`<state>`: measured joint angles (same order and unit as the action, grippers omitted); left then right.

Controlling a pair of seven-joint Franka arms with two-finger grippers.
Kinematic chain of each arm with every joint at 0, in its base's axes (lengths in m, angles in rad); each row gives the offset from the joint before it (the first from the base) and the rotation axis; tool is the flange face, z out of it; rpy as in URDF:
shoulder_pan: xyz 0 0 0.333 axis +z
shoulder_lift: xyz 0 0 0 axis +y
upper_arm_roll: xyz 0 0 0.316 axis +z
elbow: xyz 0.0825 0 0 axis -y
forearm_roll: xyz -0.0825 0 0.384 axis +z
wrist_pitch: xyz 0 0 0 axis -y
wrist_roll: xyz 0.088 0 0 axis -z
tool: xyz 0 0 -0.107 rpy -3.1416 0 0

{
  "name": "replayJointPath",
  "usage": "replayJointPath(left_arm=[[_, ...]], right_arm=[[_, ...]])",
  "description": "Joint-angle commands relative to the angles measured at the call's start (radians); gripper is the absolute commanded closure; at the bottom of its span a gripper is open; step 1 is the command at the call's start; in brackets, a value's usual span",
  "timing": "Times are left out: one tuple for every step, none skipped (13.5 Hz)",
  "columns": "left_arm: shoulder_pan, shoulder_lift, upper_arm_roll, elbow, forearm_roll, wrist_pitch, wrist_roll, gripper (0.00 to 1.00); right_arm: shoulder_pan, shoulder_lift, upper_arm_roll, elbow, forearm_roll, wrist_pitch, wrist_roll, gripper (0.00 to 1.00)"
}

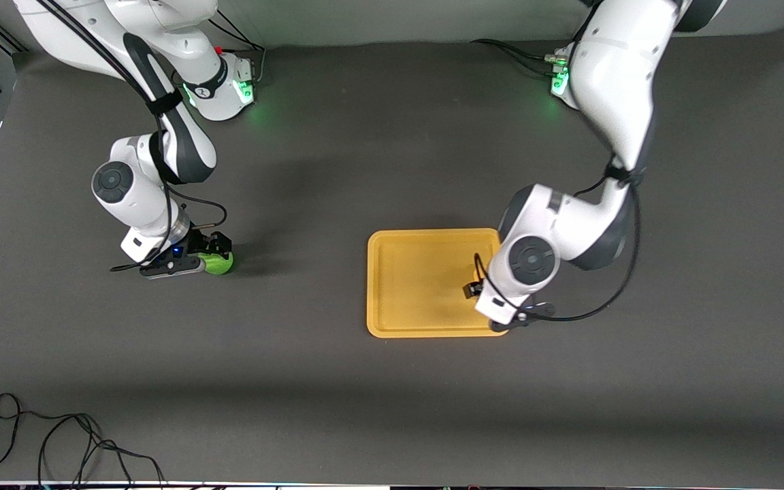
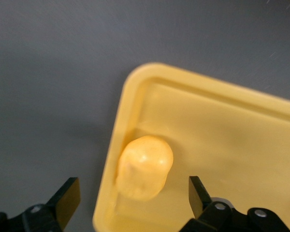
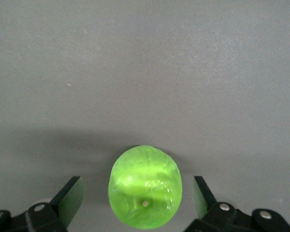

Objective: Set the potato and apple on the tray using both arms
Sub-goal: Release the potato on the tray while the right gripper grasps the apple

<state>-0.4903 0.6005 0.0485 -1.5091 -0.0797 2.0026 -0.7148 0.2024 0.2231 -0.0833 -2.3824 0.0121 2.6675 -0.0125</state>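
Observation:
The yellow potato (image 2: 145, 166) lies in the orange-yellow tray (image 2: 222, 125), close to the middle of one short side. My left gripper (image 2: 134, 198) is open just above it, with a finger well clear on either side. In the front view the left hand (image 1: 475, 289) covers the potato, over the tray's (image 1: 419, 286) side nearest the left arm's end. The green apple (image 3: 145, 186) rests on the table. My right gripper (image 3: 135, 195) is open around it, with a gap on each side. In the front view the apple (image 1: 220, 264) sits at the right gripper (image 1: 209, 250), toward the right arm's end.
Dark grey mat covers the table (image 1: 337, 170). A loose black cable (image 1: 58, 442) lies near the table's front edge at the right arm's end. Bare mat lies between the apple and the tray.

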Motion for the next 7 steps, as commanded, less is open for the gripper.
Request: replayJointPath(left_arm=[[0.013, -0.125, 0.004, -0.033, 0.084, -0.048, 0.001, 0.00], [0.022, -0.146, 0.004, -0.031, 0.116, -0.074, 0.008, 0.00], [0.036, -0.171, 0.004, -0.031, 0.139, -0.093, 0.021, 0.00], [0.050, -0.191, 0.004, -0.031, 0.143, -0.109, 0.049, 0.00], [0.064, -0.209, 0.004, -0.033, 0.143, -0.128, 0.088, 0.00], [0.081, -0.225, 0.004, -0.033, 0.143, -0.145, 0.122, 0.00], [0.093, -0.238, 0.004, -0.034, 0.144, -0.163, 0.151, 0.00]], right_arm=[[-0.003, 0.045, -0.006, -0.001, 0.003, 0.055, -0.015, 0.00], [-0.003, 0.065, -0.007, -0.001, 0.003, 0.066, -0.015, 0.00], [-0.005, 0.077, -0.007, 0.000, 0.003, 0.068, -0.015, 0.00], [-0.005, 0.078, -0.007, 0.002, 0.003, 0.065, -0.014, 0.01], [-0.008, 0.078, -0.007, 0.002, 0.003, 0.060, -0.014, 0.09], [-0.008, 0.070, -0.007, 0.002, 0.003, 0.054, -0.012, 0.24], [-0.008, 0.062, -0.007, 0.005, 0.003, 0.048, -0.012, 0.37]])
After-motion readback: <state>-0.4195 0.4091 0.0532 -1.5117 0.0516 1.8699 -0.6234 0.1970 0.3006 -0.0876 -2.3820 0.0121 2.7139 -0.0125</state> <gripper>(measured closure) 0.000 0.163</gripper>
